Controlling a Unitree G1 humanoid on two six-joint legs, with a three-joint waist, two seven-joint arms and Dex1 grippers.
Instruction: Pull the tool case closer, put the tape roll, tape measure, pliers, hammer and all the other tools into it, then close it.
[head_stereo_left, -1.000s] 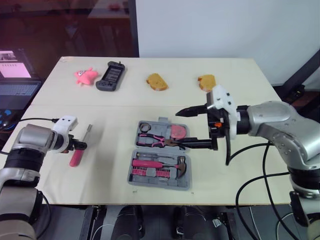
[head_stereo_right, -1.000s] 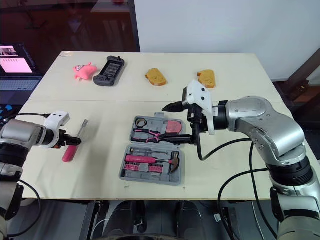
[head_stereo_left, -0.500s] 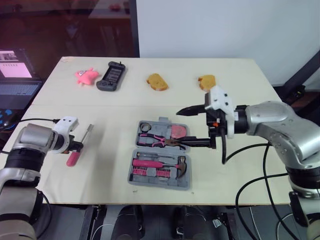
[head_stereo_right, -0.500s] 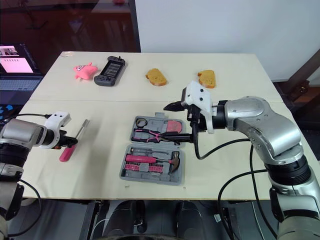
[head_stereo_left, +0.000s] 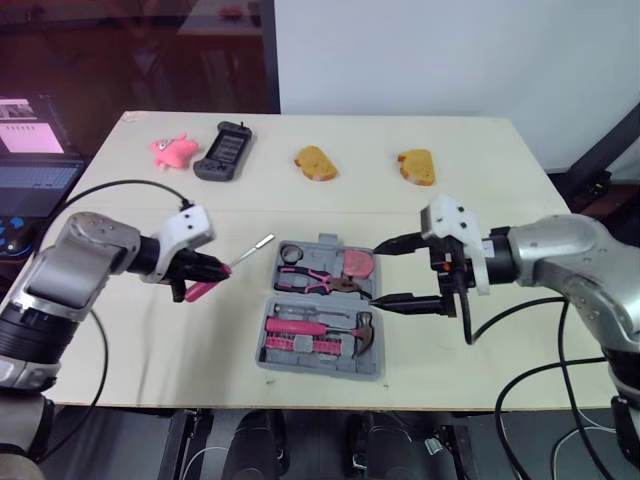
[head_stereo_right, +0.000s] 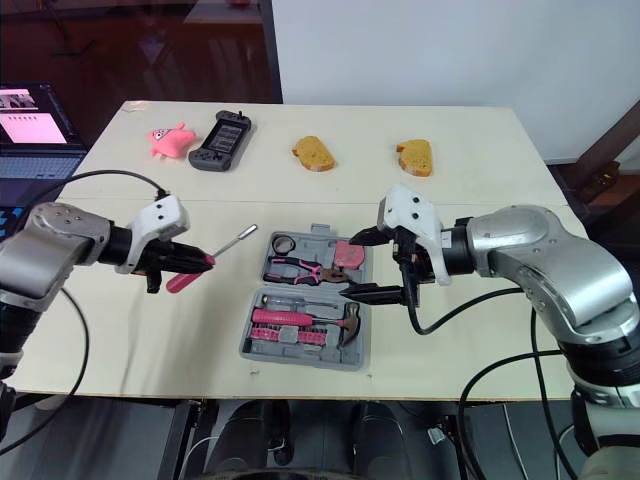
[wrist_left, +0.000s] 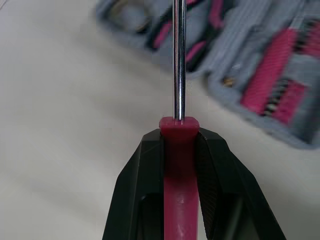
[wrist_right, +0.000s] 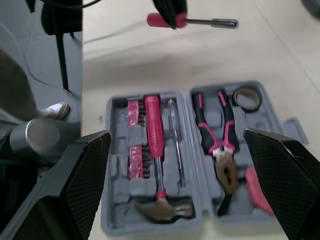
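The grey tool case (head_stereo_left: 300, 366) lies open at the table's middle, holding the tape roll (head_stereo_left: 291, 254), pink tape measure (head_stereo_left: 357, 264), pliers (head_stereo_left: 315, 282) and hammer (head_stereo_left: 320, 328). My left gripper (head_stereo_left: 200, 275) is shut on the pink handle of a screwdriver (head_stereo_left: 235, 258), held above the table just left of the case with its shaft pointing at the case. In the left wrist view, both fingers (wrist_left: 145, 170) clamp the handle. My right gripper (head_stereo_left: 376, 273) hangs open over the case's right edge with nothing between its fingers.
Along the far edge lie a pink toy (head_stereo_left: 172, 150), a black game controller (head_stereo_left: 222, 152) and two bread pieces (head_stereo_left: 314, 163) (head_stereo_left: 414, 165). A laptop (head_stereo_left: 35, 160) stands off the table's left side. Cables trail from both arms.
My left gripper has lifted the screwdriver off the table and carried it right toward the case. The right gripper has shifted slightly right and down, staying open.
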